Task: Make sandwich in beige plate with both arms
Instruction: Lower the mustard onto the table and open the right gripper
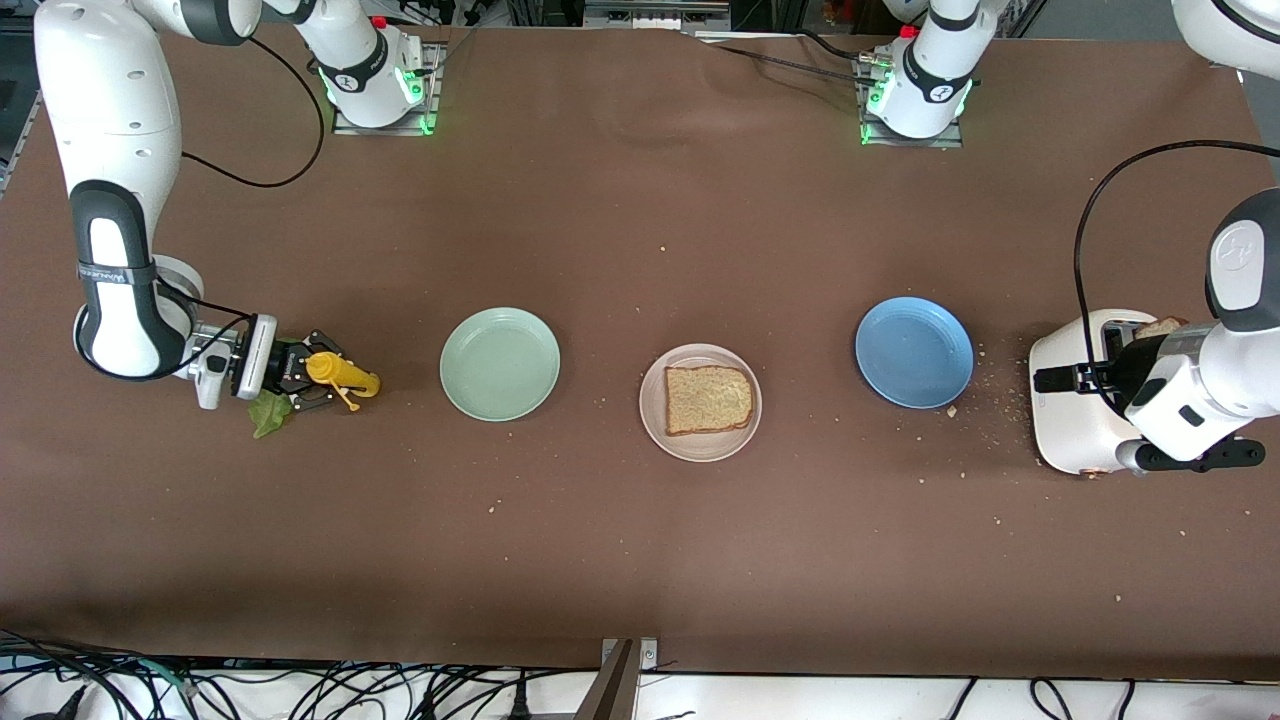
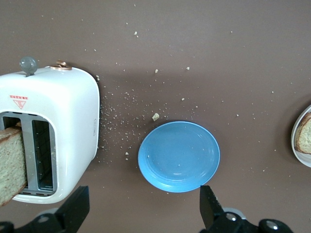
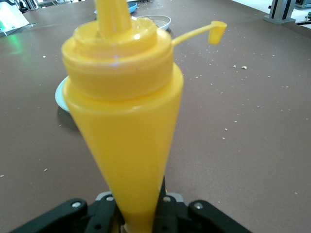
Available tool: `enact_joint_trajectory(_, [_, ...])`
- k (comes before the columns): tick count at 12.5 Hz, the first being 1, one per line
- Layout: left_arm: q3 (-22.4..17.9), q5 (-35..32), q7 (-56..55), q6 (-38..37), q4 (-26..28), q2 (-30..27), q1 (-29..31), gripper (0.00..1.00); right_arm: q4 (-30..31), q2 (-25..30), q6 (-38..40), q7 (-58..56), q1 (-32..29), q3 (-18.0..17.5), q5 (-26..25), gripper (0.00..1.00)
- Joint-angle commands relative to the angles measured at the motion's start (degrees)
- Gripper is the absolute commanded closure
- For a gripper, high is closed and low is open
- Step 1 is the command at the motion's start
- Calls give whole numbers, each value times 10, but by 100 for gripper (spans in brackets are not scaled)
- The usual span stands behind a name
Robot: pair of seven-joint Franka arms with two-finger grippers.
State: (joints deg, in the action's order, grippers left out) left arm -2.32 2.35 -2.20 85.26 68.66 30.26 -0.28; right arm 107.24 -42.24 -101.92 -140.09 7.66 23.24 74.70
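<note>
The beige plate (image 1: 655,420) sits mid-table with one brown bread slice (image 1: 708,399) on it; its edge (image 2: 294,141) also shows in the left wrist view. A second slice (image 2: 10,162) stands in the white toaster (image 1: 1070,430) at the left arm's end. A green lettuce leaf (image 1: 268,412) lies on the table at the right arm's end. Right beside it, my right gripper (image 3: 141,208) is shut on a yellow squeeze bottle (image 3: 121,121), cap flipped open, held upright with its nozzle up. My left gripper (image 2: 143,213) hangs open and empty over the toaster and blue plate.
A mint-green plate (image 1: 500,363) lies between the bottle and the beige plate. A blue plate (image 1: 914,352) lies between the beige plate and the toaster. Crumbs are scattered around the toaster and blue plate (image 2: 179,156).
</note>
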Motion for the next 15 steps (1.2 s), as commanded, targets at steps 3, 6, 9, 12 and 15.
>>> enact_joint_trajectory(3, [3, -20, -9, -5, 3, -5, -2, 0, -6, -2, 1, 3, 3, 1, 14, 8])
enact_joint_trajectory(6, [3, -19, -9, -5, 3, -5, -2, 0, -25, -2, 8, 4, -9, 7, 8, 2])
enact_joint_trajectory(9, [3, -20, -9, -5, 3, -5, -2, 0, -27, 0, 9, 4, -32, 8, -8, 2])
enact_joint_trajectory(12, [3, -19, -9, -4, 2, -5, -2, 0, -38, 10, 15, 52, -54, 26, -67, 2])
enact_joint_trajectory(15, [3, -20, -10, -5, 3, -5, -2, 0, -93, 11, 72, 115, -53, 79, -126, 2])
